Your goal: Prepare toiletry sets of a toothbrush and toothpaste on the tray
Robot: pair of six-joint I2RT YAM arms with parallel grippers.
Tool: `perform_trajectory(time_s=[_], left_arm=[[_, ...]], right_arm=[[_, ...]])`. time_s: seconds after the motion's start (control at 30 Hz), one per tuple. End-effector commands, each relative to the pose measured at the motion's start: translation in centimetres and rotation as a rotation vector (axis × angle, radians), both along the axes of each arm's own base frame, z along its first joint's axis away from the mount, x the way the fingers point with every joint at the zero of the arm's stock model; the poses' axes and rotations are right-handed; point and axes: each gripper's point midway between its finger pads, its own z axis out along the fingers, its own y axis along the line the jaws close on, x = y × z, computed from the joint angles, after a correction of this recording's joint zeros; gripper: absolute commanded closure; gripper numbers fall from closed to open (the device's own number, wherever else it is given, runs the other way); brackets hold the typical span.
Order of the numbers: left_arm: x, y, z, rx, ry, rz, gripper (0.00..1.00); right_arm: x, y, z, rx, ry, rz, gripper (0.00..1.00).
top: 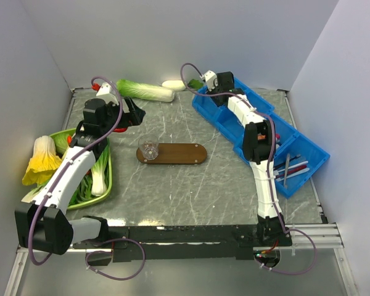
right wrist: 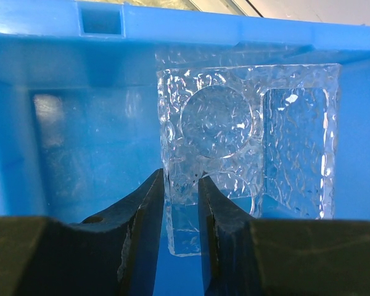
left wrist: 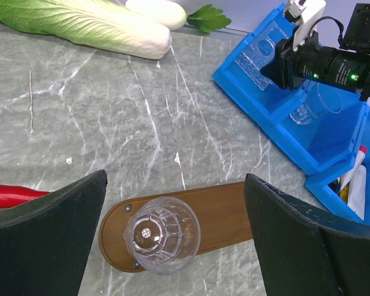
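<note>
The dark-brown wooden tray (top: 182, 155) lies mid-table with a clear cup (top: 148, 148) upright on its left end. In the left wrist view the cup (left wrist: 161, 234) stands on the tray (left wrist: 225, 213) between and below my fingers. My left gripper (top: 134, 115) is open and empty above it, also seen in its own view (left wrist: 176, 180). My right gripper (top: 203, 84) reaches into the far blue bin (top: 217, 106). There its jaws (right wrist: 182, 182) are shut on the wall of a clear textured plastic holder (right wrist: 246, 123). Thin toothbrushes (top: 287, 168) lie in the near bin compartment. No orange toothpaste tube shows clearly.
A green dish (top: 107, 180) of leafy vegetables stands at the left. A napa cabbage (top: 145, 90) and a white radish (top: 173, 85) lie at the back. A red chili (left wrist: 6, 196) lies left of the tray. The blue bins (top: 311, 161) line the right side, with another clear cup (left wrist: 314, 106) inside.
</note>
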Motion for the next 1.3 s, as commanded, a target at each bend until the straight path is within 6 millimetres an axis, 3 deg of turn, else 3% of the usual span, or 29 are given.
perform_trajectory(time_s=[0.0,0.43,0.87,1.07,1.1,1.27], left_arm=[[0.3,-0.1,2.7,-0.019,-0.065,-0.011,0.03],[-0.2,-0.2,3.5,-0.022,-0.092,-0.018,0.03],[-0.9,0.2,4.8,-0.024,-0.129,-0.011,0.03],[-1.4,-0.3,5.5,-0.041,-0.145,-0.033,0.03],[-1.5,-0.4,5.7,-0.047,-0.151,-0.043,0.03],[-2.2,-1.0,6.4,-0.066,-0.169,-0.081,0.03]], right_arm=[[0.6,-0.2,4.8,0.006,-0.110,0.001,1.00],[0.5,0.5,11.4,0.019,-0.242,0.009,1.00],[-1.7,0.6,15.6,-0.015,-0.296,0.018,1.00],[-4.2,2.0,17.8,-0.040,-0.299,0.035,1.00],[-5.1,2.5,19.2,-0.036,-0.316,0.044,1.00],[-9.3,4.6,21.6,0.016,-0.319,0.073,1.00]])
